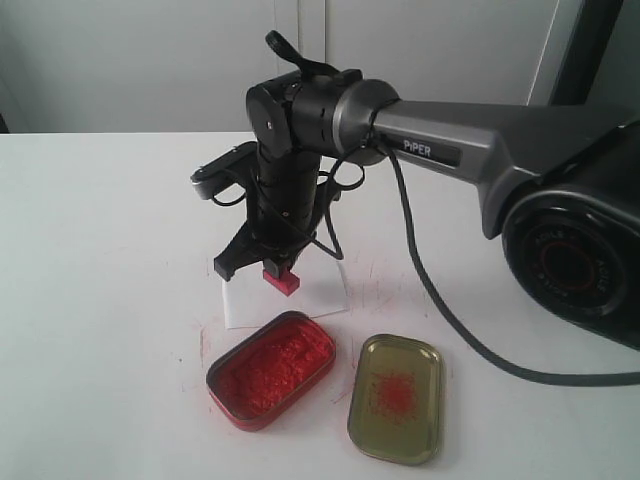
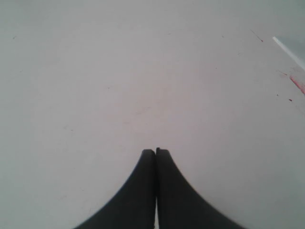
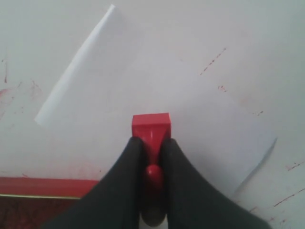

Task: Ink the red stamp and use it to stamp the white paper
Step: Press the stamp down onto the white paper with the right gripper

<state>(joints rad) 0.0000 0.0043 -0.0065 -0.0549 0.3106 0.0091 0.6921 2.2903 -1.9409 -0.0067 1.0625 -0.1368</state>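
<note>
Clamping the stamp (image 3: 150, 125) by its knob over the paper (image 3: 119, 71), the right gripper (image 3: 152, 142) seems mid-stamping, which next likely needs a level downward press.

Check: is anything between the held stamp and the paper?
Nothing visible. The right tool holds the stamp right over the paper; the ink tin and its lid lie beside the sheet.

The knob of the red stamp (image 3: 150, 125) was mostly covered by the right gripper (image 3: 151, 143). Contact between the stamp base and the white paper (image 3: 157, 71) could not be determined. The red ink tin (image 3: 43, 187) was cut off by the frame edge. In the exterior view the gripper hid part of the paper.
</note>
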